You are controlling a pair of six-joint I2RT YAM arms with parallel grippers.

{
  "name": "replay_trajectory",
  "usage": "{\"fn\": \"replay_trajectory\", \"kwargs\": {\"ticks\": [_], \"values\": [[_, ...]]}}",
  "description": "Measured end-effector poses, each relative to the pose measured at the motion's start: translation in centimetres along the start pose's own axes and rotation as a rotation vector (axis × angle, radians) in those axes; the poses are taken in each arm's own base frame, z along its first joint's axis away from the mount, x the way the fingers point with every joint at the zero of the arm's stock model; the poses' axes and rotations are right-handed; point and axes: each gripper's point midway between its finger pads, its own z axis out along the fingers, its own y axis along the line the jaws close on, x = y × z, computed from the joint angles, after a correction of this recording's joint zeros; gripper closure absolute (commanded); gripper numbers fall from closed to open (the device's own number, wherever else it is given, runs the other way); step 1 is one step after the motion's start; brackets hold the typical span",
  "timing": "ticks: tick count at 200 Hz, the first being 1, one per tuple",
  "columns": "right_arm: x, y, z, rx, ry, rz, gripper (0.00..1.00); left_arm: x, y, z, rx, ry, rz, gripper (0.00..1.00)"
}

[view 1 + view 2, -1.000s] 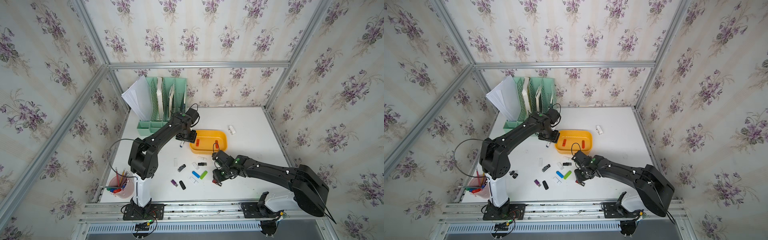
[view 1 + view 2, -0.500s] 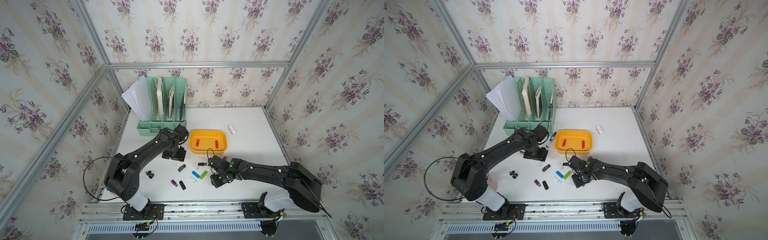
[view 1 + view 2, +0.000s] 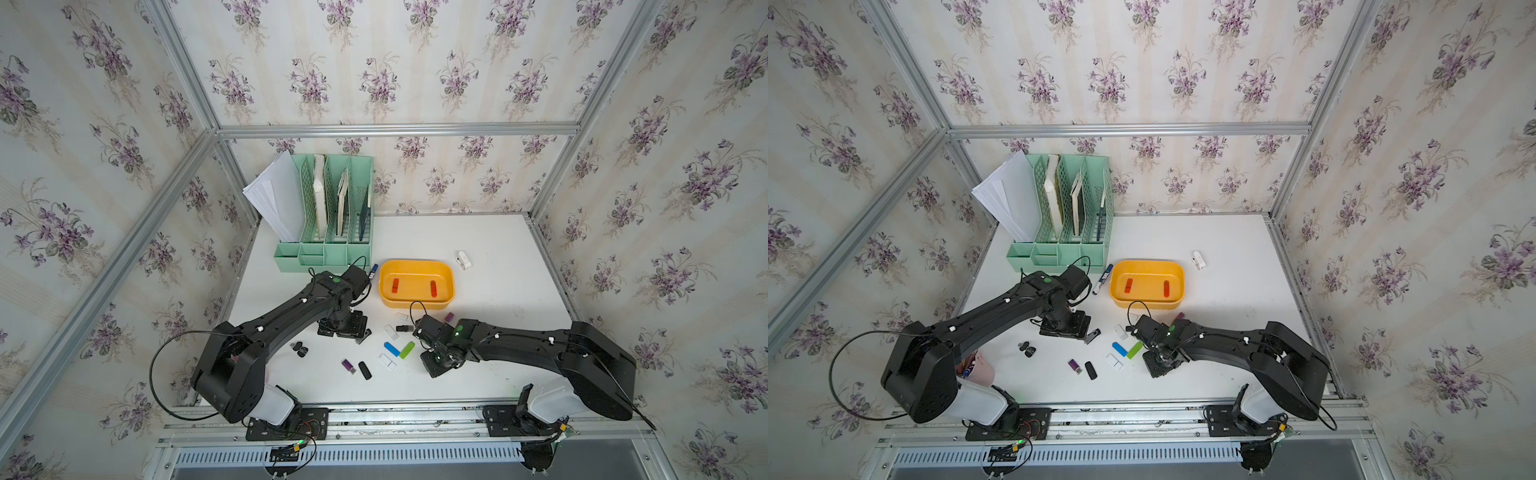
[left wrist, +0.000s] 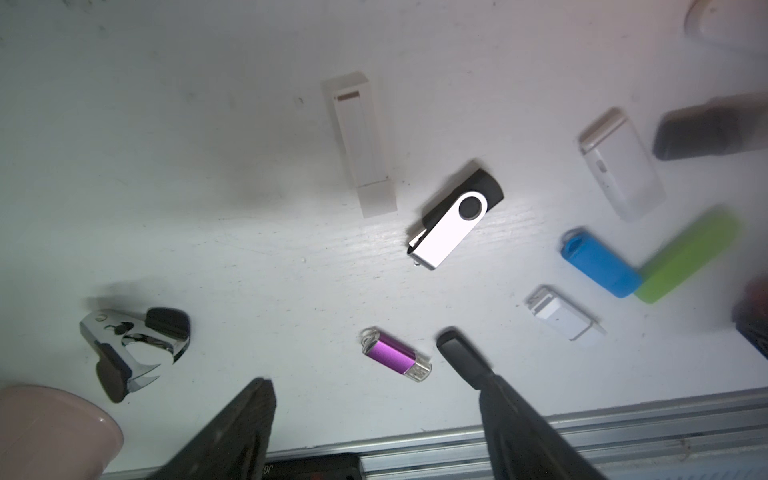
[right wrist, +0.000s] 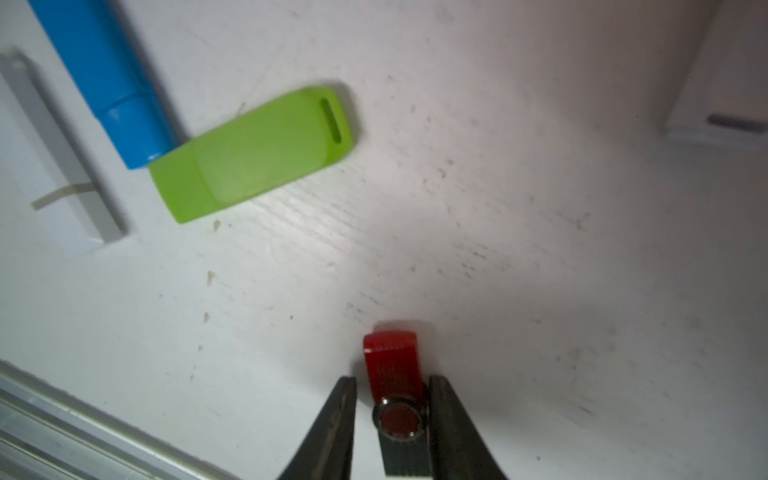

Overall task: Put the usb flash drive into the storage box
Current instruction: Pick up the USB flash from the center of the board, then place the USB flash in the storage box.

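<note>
Subject item: red USB flash drive (image 5: 392, 365), lying flat on the white desk (image 3: 498, 291) near its front rail and outside the storage box.

Right end effector (image 5: 391, 380): fingers narrowly spread and straddling the drive's ringed end. One finger lies against the drive's side, with a thin gap at the other.

Adjacent items: green drive (image 5: 253, 153) and blue drive (image 5: 108, 75) touch end to end, apart from the red drive with bare desk between them. A white drive (image 5: 54, 166) lies beside the blue one.

Storage box (image 3: 415, 303): yellow-orange and lidless, at mid-desk beyond the right end effector. Two red-orange pieces (image 3: 395, 284) lie in it, well apart. Several small drives lie just off its near wall. A marker (image 3: 1102, 280) lies just beside its left end.

Left end effector (image 4: 374, 388): fingers spread wide and holding nothing, above the desk near a purple drive (image 4: 395, 361) and a black drive (image 4: 461, 353).

Open desk shows to the right of the box, apart from a white clip (image 3: 463, 260) by its far corner.
</note>
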Motion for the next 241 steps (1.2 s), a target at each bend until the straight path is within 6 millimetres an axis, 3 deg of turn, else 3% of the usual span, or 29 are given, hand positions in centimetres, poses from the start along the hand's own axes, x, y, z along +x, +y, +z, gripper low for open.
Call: {"fn": "replay_trajectory", "kwargs": {"ticks": [76,106,151,198,220,241], "values": [[0.0,-0.4,-0.4,0.022,-0.005,0.021,0.83,2.7,-0.2,2.4,0.003,0.066,0.016,0.18],[-1.7,0.0,-2.2,0.026,-0.056,0.026,0.85,3.6,-0.4,2.7,0.012,0.077,0.013,0.18],[-6.9,-0.4,-5.8,0.029,-0.176,0.066,0.87,4.5,-0.1,3.0,0.015,0.086,-0.016,0.18],[-15.1,-2.3,-10.2,0.045,-0.305,0.088,0.87,5.6,0.4,3.8,-0.004,0.119,-0.048,0.18],[-18.1,-3.7,-10.6,0.059,-0.322,0.101,0.87,6.0,0.5,4.1,-0.006,0.133,-0.066,0.18],[-20.3,-4.7,-9.5,0.067,-0.308,0.114,0.87,6.1,0.5,4.1,-0.003,0.137,-0.081,0.18]]}}
